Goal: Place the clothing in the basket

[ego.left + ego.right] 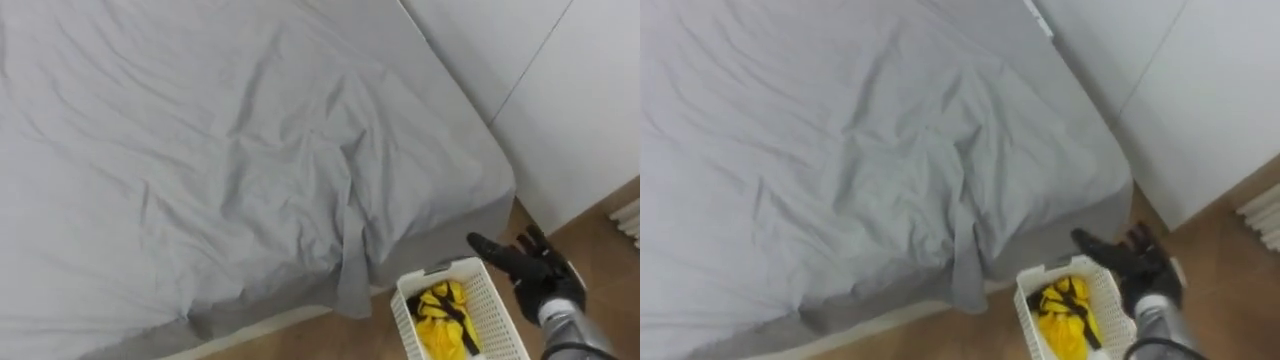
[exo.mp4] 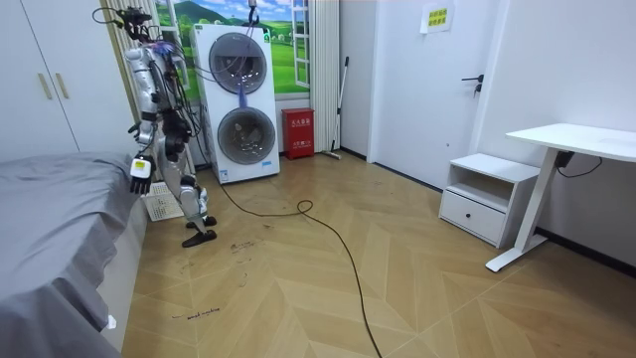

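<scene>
The yellow clothes (image 1: 442, 315), crossed by a black strap, lie bunched inside the white basket (image 1: 497, 312), filling its middle and touching its lattice walls. They look soft, light and limp. I judge they would sag from any one hold, so the thick crumpled middle is the place to pinch them, not the strap, which could catch in the lattice. The basket stands on the wooden floor (image 1: 590, 230) just beside the near corner of the bed (image 1: 200, 150), where the grey sheet (image 1: 352, 270) hangs over the edge. The right hand (image 1: 530, 265) hovers by the basket's far rim with its dark fingers spread, holding nothing. No other garment lies on the sheet, so the task seems about finished. White wardrobe doors (image 1: 580, 100) rise past the bed's corner.
</scene>
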### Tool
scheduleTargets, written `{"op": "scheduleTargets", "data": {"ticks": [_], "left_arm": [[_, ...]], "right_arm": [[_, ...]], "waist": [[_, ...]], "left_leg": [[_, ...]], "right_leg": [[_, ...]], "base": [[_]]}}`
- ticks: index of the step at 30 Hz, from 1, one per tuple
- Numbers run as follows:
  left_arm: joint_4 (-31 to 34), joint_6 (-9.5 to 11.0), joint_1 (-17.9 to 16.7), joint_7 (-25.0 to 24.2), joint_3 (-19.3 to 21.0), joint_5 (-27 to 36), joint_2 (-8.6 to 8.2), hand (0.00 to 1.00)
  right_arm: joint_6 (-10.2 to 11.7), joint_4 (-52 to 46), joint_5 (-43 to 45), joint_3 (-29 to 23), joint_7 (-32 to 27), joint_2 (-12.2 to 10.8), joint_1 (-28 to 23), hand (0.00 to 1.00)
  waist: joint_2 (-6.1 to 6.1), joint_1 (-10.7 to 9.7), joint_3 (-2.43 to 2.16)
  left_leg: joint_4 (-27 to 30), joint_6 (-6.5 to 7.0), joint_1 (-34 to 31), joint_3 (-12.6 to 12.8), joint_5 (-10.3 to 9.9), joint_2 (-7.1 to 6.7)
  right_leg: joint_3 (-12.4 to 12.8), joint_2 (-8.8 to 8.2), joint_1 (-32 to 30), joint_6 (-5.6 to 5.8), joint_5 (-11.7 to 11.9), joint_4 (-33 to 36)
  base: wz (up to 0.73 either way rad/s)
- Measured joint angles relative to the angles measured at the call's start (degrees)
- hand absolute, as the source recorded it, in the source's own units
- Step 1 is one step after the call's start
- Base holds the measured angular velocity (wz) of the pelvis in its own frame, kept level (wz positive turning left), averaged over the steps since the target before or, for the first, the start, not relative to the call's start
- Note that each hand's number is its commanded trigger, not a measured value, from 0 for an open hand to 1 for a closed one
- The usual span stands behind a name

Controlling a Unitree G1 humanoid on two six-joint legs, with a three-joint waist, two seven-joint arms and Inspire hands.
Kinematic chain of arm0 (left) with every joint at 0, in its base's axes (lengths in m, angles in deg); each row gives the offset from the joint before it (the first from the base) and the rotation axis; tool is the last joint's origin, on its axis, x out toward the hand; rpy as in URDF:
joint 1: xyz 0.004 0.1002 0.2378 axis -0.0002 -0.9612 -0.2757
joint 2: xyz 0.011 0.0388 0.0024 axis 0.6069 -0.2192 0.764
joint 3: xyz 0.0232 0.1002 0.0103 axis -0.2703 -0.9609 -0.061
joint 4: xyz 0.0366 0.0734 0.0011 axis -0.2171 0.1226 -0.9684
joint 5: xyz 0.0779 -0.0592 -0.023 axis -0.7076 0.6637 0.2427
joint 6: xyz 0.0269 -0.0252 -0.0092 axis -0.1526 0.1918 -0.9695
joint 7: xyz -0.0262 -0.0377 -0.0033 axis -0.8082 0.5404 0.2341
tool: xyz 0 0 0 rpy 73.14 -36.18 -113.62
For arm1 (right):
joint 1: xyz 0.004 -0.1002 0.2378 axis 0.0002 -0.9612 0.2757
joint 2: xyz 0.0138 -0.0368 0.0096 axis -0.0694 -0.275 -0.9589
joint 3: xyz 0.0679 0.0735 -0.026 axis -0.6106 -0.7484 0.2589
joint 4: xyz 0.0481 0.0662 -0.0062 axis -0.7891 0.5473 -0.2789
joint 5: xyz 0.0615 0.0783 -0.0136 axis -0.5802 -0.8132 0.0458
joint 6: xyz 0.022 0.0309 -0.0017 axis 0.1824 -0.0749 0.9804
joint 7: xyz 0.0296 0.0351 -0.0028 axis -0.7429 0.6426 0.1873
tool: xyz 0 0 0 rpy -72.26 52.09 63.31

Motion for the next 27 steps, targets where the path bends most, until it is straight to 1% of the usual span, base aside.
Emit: {"op": "scheduleTargets", "data": {"ticks": [1, 2, 3, 4, 5, 6, 7, 8, 9, 10, 11, 12, 14, 15, 17, 19, 21, 23, 27], "left_arm": [[0.25, 0.49, -0.13, 0.0, 0.01, -1.05, -0.05, 0.0], [0.56, 1.38, -0.54, 0.01, 0.04, -2.81, -0.08, 0.0], [0.58, 1.74, -0.75, 0.01, 0.03, -2.96, -0.08, 0.0], [0.54, 1.83, -1.2, 0.05, 0.07, -2.97, -0.08, 0.0], [0.51, 2.1, -1.63, 0.26, 0.62, -3.07, -0.11, 0.0], [0.43, 2.69, -2.21, 0.75, 2.02, -3.84, -0.25, 0.0], [0.45, 3.05, -2.54, 1.12, 2.61, -4.21, -0.3, 0.0], [0.46, 3.49, -3.06, 1.64, 3.8, -5.14, -0.55, 0.0], [0.46, 3.58, -3.12, 1.98, 4.29, -5.61, -0.72, 0.0], [0.44, 3.85, -3.2, 2.42, 5.05, -6.56, -1.0, 0.0], [0.44, 4.03, -3.9, 2.44, 5.96, -6.67, -1.39, 0.0], [0.44, 4.13, -3.89, 2.44, 6.44, -6.67, -1.62, 0.0], [0.38, 4.37, -4.74, 2.6, 7.7, -6.78, -2.3, 0.0], [0.34, 4.38, -4.78, 2.73, 8.18, -6.81, -2.48, 0.0], [-0.28, 4.48, -4.92, 3.28, 10.03, -8.17, -2.82, 0.0], [-0.58, 4.67, -5.12, 3.78, 10.65, -9.24, -2.94, 0.0], [-1.33, 5.31, -5.34, 4.8, 10.88, -9.25, -3.08, 0.0], [-1.46, 5.53, -4.99, 6.07, 10.96, -10.53, -3.26, 0.0], [-1.38, 5.91, -4.46, 8.48, 10.81, -14.15, -4.14, 0.0]], "right_arm": [[0.23, 0.13, 0.14, 0.79, 0.05, -0.43, -0.59, 0.0], [0.3, 0.55, 0.12, 2.07, 0.43, -1.32, -1.76, 0.0], [0.43, 1.06, 0.11, 2.79, 0.54, -1.69, -2.24, 0.0], [0.63, 2.56, -0.05, 3.58, 1.1, -2.57, -3.29, 0.0], [0.67, 4.64, 0.01, 4.71, 1.34, -3.15, -4.06, 0.0], [0.73, 8.03, 0.02, 4.8, 1.8, -4.07, -4.11, 0.0], [0.73, 9.84, 0.02, 4.8, 1.89, -4.51, -4.15, 0.0], [0.67, 12.45, 0.11, 4.81, 1.79, -5.03, -4.65, 0.0], [0.68, 13.38, 0.16, 4.83, 1.81, -5.11, -5.1, 0.0], [0.69, 15.92, 0.5, 4.86, 1.88, -5.15, -5.6, 0.0], [0.68, 18.45, 1.47, 4.85, 1.77, -5.16, -6.3, 0.0], [0.66, 19.4, 2.04, 4.85, 1.75, -5.16, -6.8, 0.0], [0.65, 21.74, 4.28, 4.93, 1.84, -5.3, -7.86, 0.0], [0.65, 22.26, 4.77, 4.94, 1.96, -5.41, -7.98, 0.0], [0.62, 24.68, 6.99, 4.89, 2.16, -6.41, -8.02, 0.0], [0.56, 25.57, 9.14, 4.99, 2.23, -6.89, -8.26, 0.0], [0.2, 26.13, 10.09, 5.61, 2.28, -6.95, -8.29, 0.0], [0.15, 27.51, 13.14, 6.75, 2.15, -7.04, -8.04, 0.0], [0.2, 27.37, 13.57, 7.2, 1.97, -7.42, -7.58, 0.0]], "waist": [[-0.13, 0.04, 0.04], [-0.33, 0.37, 0.09], [-0.43, 0.64, 0.15], [-0.57, 1.32, 0.2], [-0.66, 1.63, 0.22], [-0.78, 1.56, 0.26], [-0.87, 1.58, 0.29], [-0.86, 2.15, 0.3], [-0.83, 2.57, 0.32], [-0.79, 2.78, 0.46], [-0.76, 2.9, 0.59], [-0.71, 3.06, 0.68], [-0.64, 4.32, 0.74], [-0.74, 4.48, 0.8], [-1.13, 4.73, 0.89], [-1.29, 4.76, 0.91], [-1.3, 5.39, 0.99], [-1.28, 5.66, 1.09], [-1.48, 6.0, 0.96]], "left_leg": [[-0.19, 0.0, 0.38, -0.56, 0.0, -0.06], [-0.55, -0.01, 1.25, -1.38, 0.01, -0.18], [-0.67, -0.01, 1.78, -1.47, 0.01, -0.22], [-0.9, -0.09, 2.7, -1.81, -0.05, -0.29], [-1.1, -0.2, 3.48, -2.55, -0.18, -0.43], [-1.47, -0.21, 4.02, -3.33, -0.19, -0.58], [-1.59, -0.22, 4.36, -3.67, -0.19, -0.63], [-1.67, -0.27, 4.41, -4.27, -0.23, -0.73], [-1.7, -0.27, 4.45, -4.46, -0.23, -0.78], [-1.71, -0.27, 4.63, -5.29, -0.23, -0.94], [-1.73, -0.27, 5.4, -6.19, -0.23, -1.11], [-1.85, -0.27, 5.66, -6.37, -0.23, -1.14], [-2.52, -0.27, 6.6, -6.77, -0.25, -1.25], [-2.51, -0.27, 6.62, -6.81, -0.25, -1.31], [-2.51, -0.28, 6.75, -7.32, -0.25, -1.37], [-2.46, -0.28, 6.74, -7.5, -0.25, -1.41], [-2.48, -0.28, 7.04, -7.45, -0.25, -1.43], [-2.48, -0.28, 7.42, -7.49, -0.32, -1.44], [-2.04, -0.26, 7.14, -7.58, -0.32, -1.63]], "right_leg": [[-0.19, 0.03, 0.87, 0.06, 0.15, -0.66], [-1.05, 0.03, 2.5, 0.12, 0.32, -1.71], [-1.19, 0.03, 3.15, 0.13, 0.33, -2.02], [-1.7, 0.05, 4.66, 0.22, 0.42, -2.85], [-2.45, 0.02, 5.94, 0.26, 0.44, -3.66], [-3.26, -0.05, 6.88, 0.28, 0.43, -4.15], [-3.54, -0.05, 7.4, 0.28, 0.43, -4.54], [-3.79, -0.05, 7.81, 0.35, 0.39, -4.59], [-4.0, -0.09, 7.9, 0.4, 0.36, -4.6], [-4.89, -0.21, 8.53, 0.5, 0.3, -4.81], [-5.19, -0.28, 9.48, 0.56, 0.25, -4.87], [-5.08, -0.28, 9.9, 0.6, 0.23, -4.85], [-5.1, -0.27, 10.86, 0.75, 0.14, -5.02], [-5.11, -0.29, 11.07, 0.75, 0.14, -5.34], [-5.19, -0.25, 11.46, 0.75, 0.14, -5.63], [-5.29, -0.24, 11.58, 0.75, 0.14, -5.63], [-5.02, -0.24, 11.86, 0.75, 0.14, -5.63], [-4.88, -0.23, 12.3, 0.76, 0.13, -5.65], [-4.9, -0.4, 12.27, 0.83, -0.02, -5.78]], "base": [[0.43], [0.27], [0.23], [0.18], [0.3], [0.31], [0.29], [0.18], [0.24], [0.36], [0.38], [0.28], [0.05], [0.0], [0.08], [0.06], [0.0], [0.0], [0.0]]}}
